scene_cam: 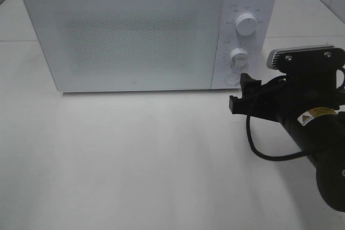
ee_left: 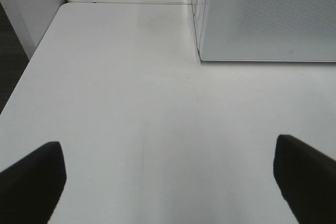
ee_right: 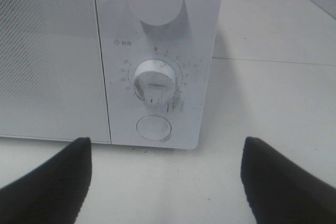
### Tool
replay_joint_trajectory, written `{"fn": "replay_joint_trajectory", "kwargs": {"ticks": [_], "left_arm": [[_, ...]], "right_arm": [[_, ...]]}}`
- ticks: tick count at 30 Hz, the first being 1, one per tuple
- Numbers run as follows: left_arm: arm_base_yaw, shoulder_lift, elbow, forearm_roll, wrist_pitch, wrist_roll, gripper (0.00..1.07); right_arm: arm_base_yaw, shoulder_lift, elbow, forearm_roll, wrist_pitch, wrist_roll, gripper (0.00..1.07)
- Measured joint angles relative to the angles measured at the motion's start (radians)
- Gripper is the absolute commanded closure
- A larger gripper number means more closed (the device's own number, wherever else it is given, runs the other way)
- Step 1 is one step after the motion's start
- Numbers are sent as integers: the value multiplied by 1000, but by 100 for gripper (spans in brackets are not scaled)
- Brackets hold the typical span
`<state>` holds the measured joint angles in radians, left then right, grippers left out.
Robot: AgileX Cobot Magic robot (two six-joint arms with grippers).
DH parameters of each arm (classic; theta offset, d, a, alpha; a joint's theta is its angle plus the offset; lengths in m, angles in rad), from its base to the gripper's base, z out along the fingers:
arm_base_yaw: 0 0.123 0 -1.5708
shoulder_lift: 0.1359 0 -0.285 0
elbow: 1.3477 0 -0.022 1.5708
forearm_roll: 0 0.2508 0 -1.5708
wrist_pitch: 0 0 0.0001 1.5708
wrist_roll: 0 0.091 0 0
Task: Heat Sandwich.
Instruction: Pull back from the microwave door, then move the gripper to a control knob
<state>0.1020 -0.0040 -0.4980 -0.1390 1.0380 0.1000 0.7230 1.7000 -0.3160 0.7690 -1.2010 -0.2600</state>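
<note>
Left fingers (ee_left: 31,182): wide apart, empty, hanging over the bench (ee_left: 131,103) left of the microwave (ee_left: 262,19), out of the way.
Door (scene_cam: 124,36): shut, frosted.
Sandwich: not visible in any view; likely inside, behind the door.
Timer knob (ee_right: 153,81): directly ahead of the right arm.
Right fingers (ee_right: 47,182): wide apart, empty, squared to the knob and round button (ee_right: 153,128), probably to start the heating.
</note>
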Motion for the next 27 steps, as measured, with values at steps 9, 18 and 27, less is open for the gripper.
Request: {"fn": "replay_joint_trajectory", "kwargs": {"ticks": [9, 18, 27], "left_arm": [[0, 0, 0, 0, 0, 0, 3], [0, 0, 0, 0, 0, 0, 3], [0, 0, 0, 0, 0, 0, 3]], "right_arm": [[9, 18, 0, 41, -3, -3, 31], [9, 19, -17, 44, -3, -3, 31], [-46, 91, -103, -5, 2, -3, 31]]}}
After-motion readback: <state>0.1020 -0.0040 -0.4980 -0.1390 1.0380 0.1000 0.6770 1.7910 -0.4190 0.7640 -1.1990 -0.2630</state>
